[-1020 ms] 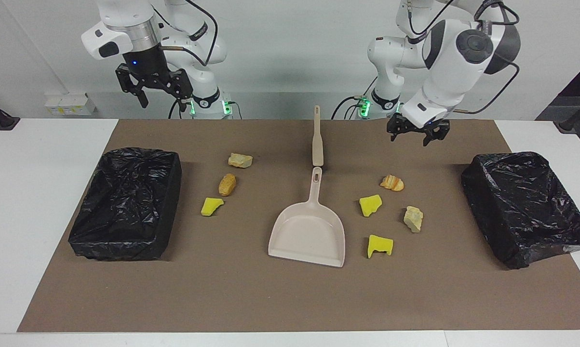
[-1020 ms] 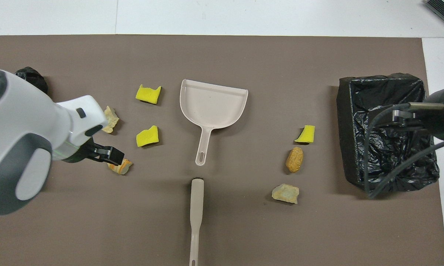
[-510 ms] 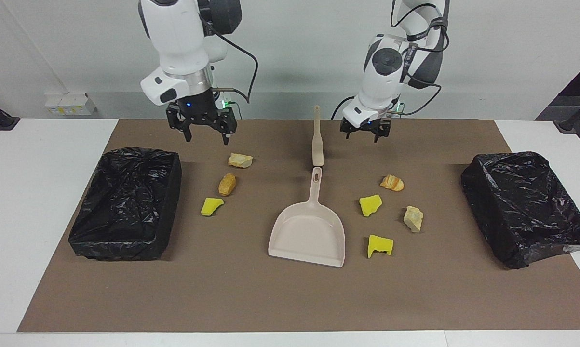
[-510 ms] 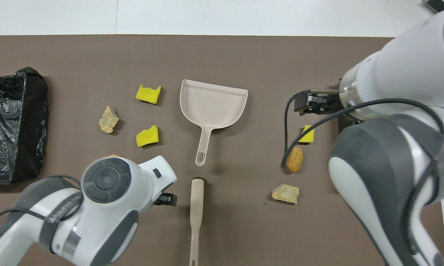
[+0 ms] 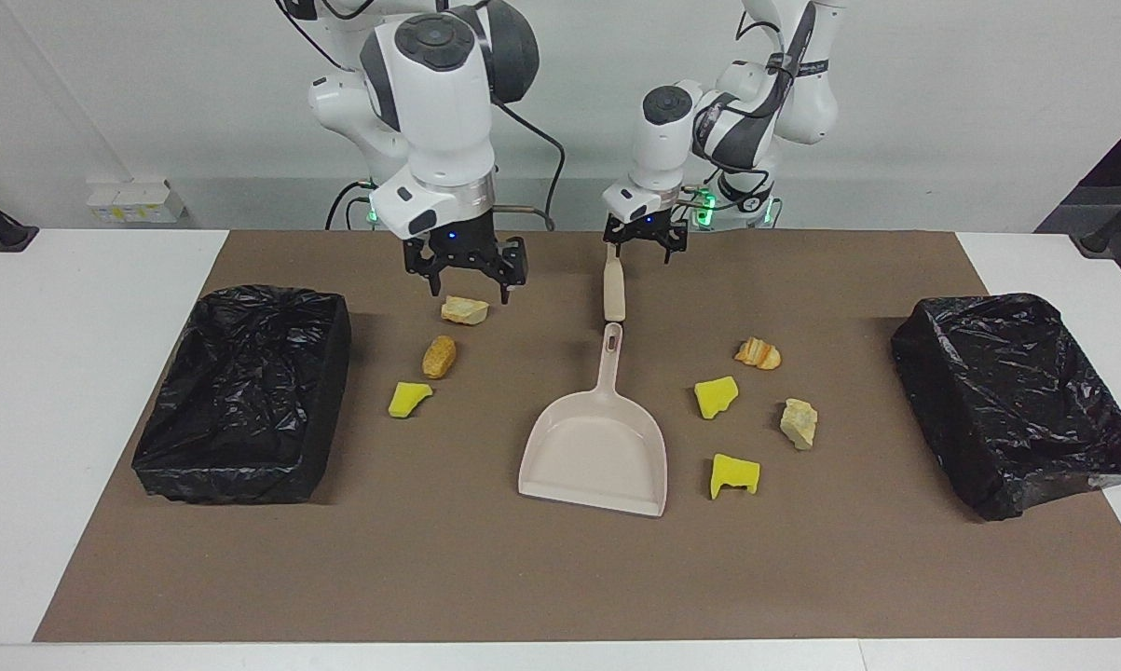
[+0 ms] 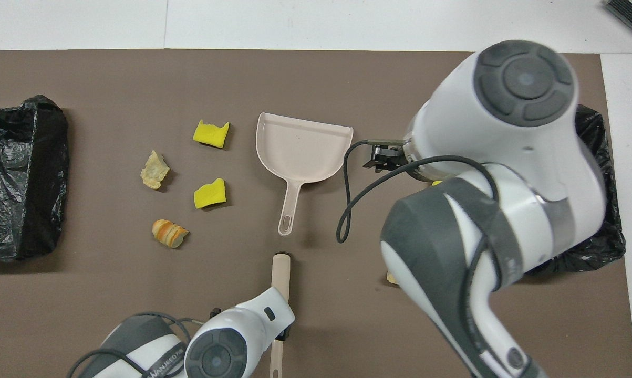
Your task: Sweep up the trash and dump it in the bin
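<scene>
No part of the job is judged done. All the trash is seen lying loose on the brown mat (image 5: 485, 578): a tan lump (image 5: 464, 309), an orange-brown lump (image 5: 439, 356) and a yellow chunk (image 5: 408, 398) are spread between the dustpan (image 5: 595, 445) and the black-lined bin (image 5: 243, 391) at the right arm's end of the table, while a striped orange lump (image 5: 757, 353), two more yellow chunks (image 5: 716, 395) (image 5: 734, 474) and a beige lump (image 5: 799, 423) are spread between the dustpan and the second bin (image 5: 1017, 401) at the left arm's end. The dustpan is empty and untouched, and nothing can be made out in either bin. The left gripper (image 5: 645, 244) is held with its jaws wide over the brush handle (image 5: 613, 280), which lies on the mat just nearer to the robots than the dustpan handle; it is not yet gripped. The right gripper (image 5: 468, 276), jaws also wide and empty, is held high over the mat beside the dustpan. Grasping both tools, sweeping and dumping are all left.
</scene>
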`<state>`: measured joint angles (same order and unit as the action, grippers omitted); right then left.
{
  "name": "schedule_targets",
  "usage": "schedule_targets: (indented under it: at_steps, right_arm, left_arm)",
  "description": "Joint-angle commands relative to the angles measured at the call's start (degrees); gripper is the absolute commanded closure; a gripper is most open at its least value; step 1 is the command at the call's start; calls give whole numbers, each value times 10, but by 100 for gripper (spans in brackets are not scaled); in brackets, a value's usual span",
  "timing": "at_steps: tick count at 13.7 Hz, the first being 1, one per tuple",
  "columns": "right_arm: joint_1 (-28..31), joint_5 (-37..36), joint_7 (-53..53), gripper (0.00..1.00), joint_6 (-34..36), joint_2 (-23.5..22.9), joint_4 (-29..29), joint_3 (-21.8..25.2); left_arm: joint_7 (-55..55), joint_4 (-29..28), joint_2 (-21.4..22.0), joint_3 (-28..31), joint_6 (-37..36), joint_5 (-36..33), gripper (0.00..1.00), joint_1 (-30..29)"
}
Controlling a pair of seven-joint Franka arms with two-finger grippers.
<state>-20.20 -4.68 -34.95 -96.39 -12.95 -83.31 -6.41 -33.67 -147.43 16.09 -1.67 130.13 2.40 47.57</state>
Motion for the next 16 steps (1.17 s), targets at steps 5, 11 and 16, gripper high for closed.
schedule_targets:
  at_steps: [5, 11, 16]
  right_arm:
    - [-88, -20, -113, 0, -60, -102, 51, 0]
    - [-146, -23, -144, 0, -152, -172, 43, 0]
    - [-138, -23, -144, 0, -254, -144, -80, -2]
  left_arm:
    - [-53, -70, 29, 10, 93, 5, 5, 55]
    - [-47, -69, 29, 10, 93, 5, 58, 63]
    - [-54, -69, 32, 11, 79, 6, 100, 63]
